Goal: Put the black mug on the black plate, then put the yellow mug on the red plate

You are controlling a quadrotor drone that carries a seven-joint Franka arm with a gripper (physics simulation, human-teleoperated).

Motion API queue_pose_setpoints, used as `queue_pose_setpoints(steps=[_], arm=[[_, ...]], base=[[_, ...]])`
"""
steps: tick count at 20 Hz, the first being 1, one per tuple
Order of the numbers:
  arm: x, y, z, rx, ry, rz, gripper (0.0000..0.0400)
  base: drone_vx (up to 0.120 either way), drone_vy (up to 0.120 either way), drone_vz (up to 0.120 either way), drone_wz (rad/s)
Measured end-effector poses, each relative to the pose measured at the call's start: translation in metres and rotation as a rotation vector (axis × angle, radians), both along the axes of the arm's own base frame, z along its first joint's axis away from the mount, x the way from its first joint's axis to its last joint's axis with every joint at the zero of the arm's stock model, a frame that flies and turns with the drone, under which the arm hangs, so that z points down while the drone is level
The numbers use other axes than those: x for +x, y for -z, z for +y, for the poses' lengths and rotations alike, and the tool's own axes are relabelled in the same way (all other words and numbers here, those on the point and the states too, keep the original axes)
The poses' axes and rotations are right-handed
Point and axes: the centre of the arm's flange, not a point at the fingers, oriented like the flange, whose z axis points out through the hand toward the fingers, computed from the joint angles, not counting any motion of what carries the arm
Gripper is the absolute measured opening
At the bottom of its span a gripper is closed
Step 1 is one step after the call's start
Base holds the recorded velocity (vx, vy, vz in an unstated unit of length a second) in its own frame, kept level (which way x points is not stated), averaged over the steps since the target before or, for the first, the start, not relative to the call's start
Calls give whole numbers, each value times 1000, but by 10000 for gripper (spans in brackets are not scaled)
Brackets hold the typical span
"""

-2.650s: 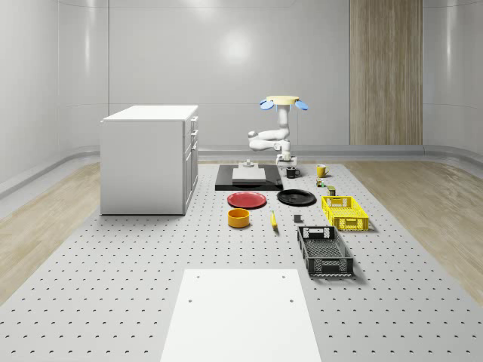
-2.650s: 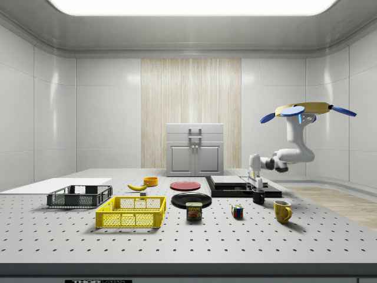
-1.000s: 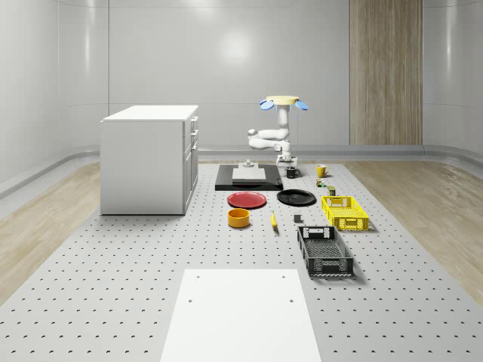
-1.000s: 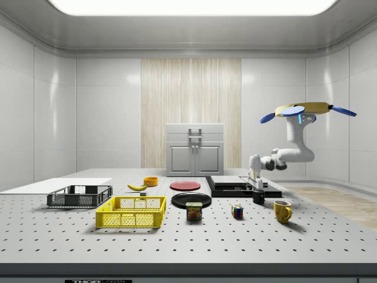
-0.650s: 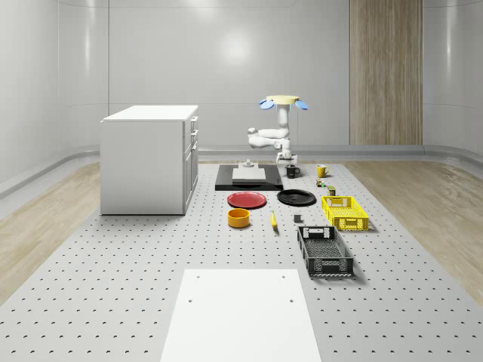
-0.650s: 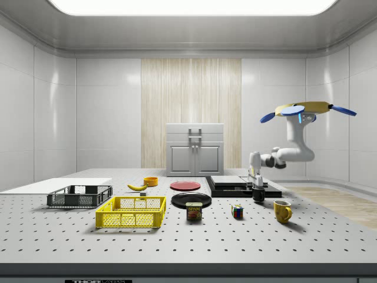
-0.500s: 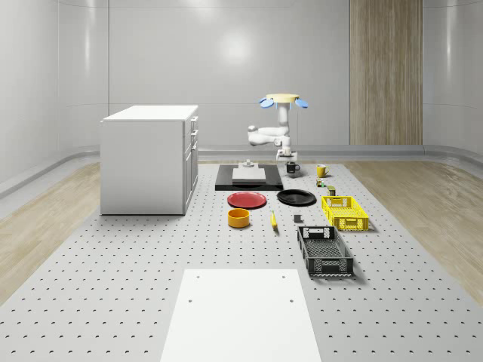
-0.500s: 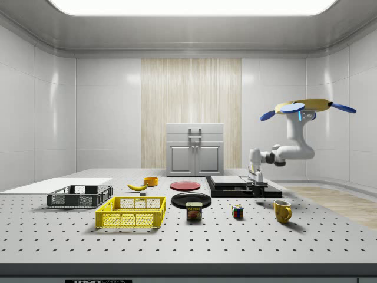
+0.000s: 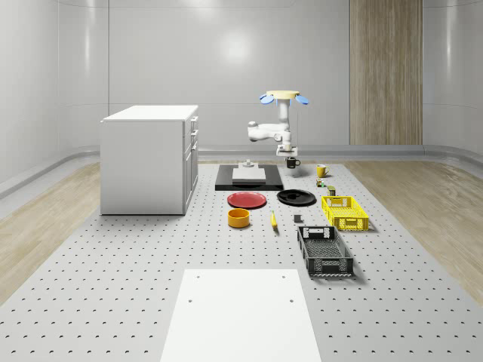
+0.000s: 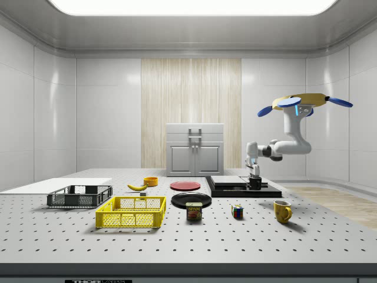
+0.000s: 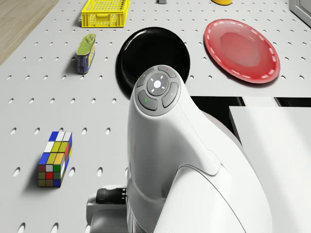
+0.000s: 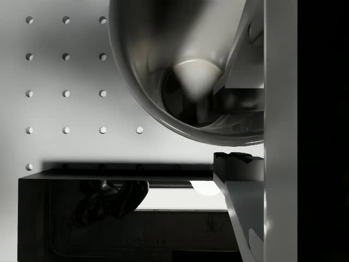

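Note:
The black mug hangs in the air above the table, with my gripper shut on its rim. From the side, the black mug and the gripper are in front of the black slab. In the wrist view one finger is inside the mug and the other finger is outside its wall. The drone hovers over the table's far end. The black plate and red plate lie side by side nearer the camera. The yellow mug stands on the table, right of the black mug.
A white cabinet stands at the whole-scene view's left. A Rubik's cube, a can and a yellow crate lie right of the plates. An orange bowl, a banana and a black crate sit nearer.
The gripper has lifted the black mug off the table, nearly straight up. The drone has risen a little and tilted.

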Motion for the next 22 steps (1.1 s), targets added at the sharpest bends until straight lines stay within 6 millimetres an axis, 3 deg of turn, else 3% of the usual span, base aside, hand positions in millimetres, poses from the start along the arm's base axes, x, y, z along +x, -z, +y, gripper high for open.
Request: queue_pose_setpoints(steps=[9, 13, 22], arm=[[0, 1, 0, 0, 0, 0, 100], [0, 1, 0, 0, 0, 0, 100], [0, 1, 0, 0, 0, 0, 100]], base=[[120, 0, 0, 0], [120, -100, 0, 0], [120, 0, 0, 0]])
